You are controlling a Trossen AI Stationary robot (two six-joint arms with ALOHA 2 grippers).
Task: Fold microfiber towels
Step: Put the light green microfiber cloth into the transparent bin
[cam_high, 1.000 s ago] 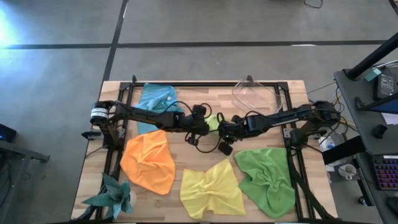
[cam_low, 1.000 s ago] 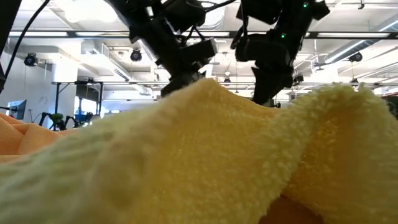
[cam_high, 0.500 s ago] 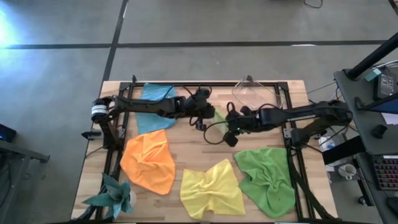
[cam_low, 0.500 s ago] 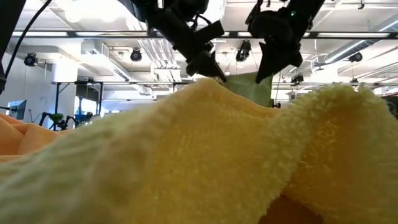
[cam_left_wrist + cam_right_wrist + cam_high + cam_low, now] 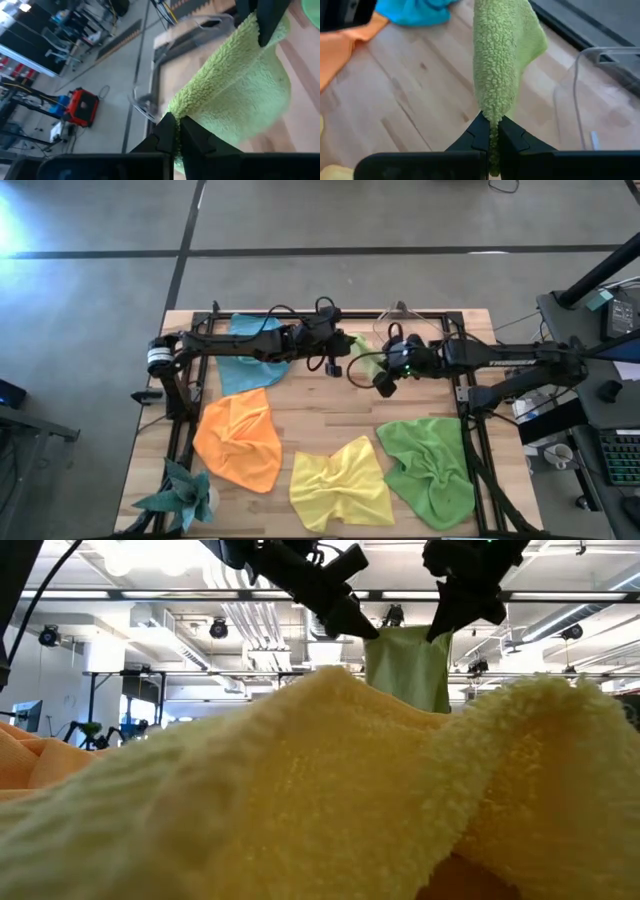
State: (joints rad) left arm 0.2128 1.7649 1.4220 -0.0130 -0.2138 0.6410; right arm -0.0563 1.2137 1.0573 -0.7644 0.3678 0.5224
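Across the wooden table (image 5: 300, 405), 4 towels lie loose and unfolded: the blue towel (image 5: 245, 345) at the far left under the left arm, the orange towel (image 5: 238, 438) at the near left, the darker green towel (image 5: 430, 465) at the near right and the yellow towel (image 5: 342, 482) between them at the near edge, filling the low view's foreground. Over the far middle of the table, the lime green towel (image 5: 362, 360) now hangs clear of the wood as a short sheet stretched between both arms; half a second ago only its top showed above the yellow cloth in the low view, and 1 second ago it was barely visible there. The left gripper (image 5: 340, 345) is clamped on 1 upper corner, and the right gripper (image 5: 385, 365) is clamped on the other, both having risen and drawn toward the far edge. That lift suggests the first fold is being set up: the cloth looks held taut enough to lay down flat or doubled.
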